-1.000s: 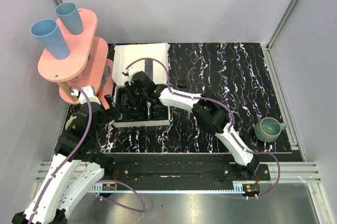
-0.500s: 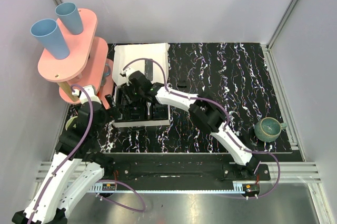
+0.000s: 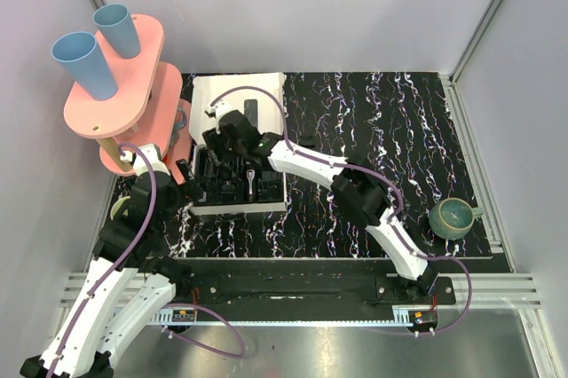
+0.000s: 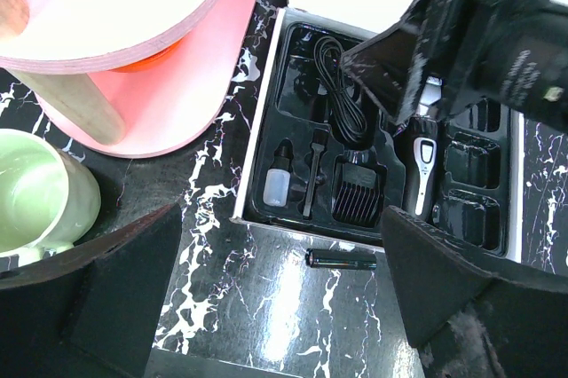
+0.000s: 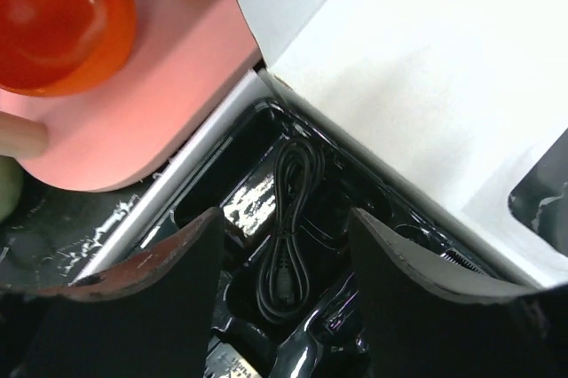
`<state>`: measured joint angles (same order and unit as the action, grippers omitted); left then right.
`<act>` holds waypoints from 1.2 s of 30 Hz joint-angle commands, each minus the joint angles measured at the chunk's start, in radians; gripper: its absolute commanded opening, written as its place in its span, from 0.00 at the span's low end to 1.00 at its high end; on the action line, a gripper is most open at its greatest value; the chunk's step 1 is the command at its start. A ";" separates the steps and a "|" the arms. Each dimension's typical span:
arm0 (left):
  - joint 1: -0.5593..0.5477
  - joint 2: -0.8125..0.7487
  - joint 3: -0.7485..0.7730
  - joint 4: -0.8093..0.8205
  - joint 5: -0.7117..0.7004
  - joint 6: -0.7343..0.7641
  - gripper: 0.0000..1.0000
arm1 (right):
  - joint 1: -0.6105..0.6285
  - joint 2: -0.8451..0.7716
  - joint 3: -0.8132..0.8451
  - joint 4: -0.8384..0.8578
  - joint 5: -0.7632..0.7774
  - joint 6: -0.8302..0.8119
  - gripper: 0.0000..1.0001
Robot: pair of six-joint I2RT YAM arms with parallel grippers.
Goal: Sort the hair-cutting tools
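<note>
The clipper (image 4: 424,161) lay in the tray (image 4: 277,121), near the right gripper's (image 5: 284,218) parted, empty fingers. One clipper and one comb attachment (image 4: 358,193) showed; the left gripper (image 4: 282,214) gaped wide.

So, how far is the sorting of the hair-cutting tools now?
Done: the clipper, a comb attachment and the cable lie in the tray.
In hand: nothing; the right gripper hangs open over the cable, the left gripper is open too.
Left: a black cylinder lies on the table outside the tray; two tray pockets look empty.
</note>
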<state>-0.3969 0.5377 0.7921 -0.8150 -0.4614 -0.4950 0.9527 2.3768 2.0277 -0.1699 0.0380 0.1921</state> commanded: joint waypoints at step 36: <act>0.004 0.018 0.021 0.039 0.006 0.004 0.99 | -0.009 -0.112 0.037 -0.043 0.076 0.104 0.67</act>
<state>-0.3969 0.5381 0.7921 -0.8150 -0.4679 -0.4980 0.9459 2.4340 2.0815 -0.2176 0.0727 0.2886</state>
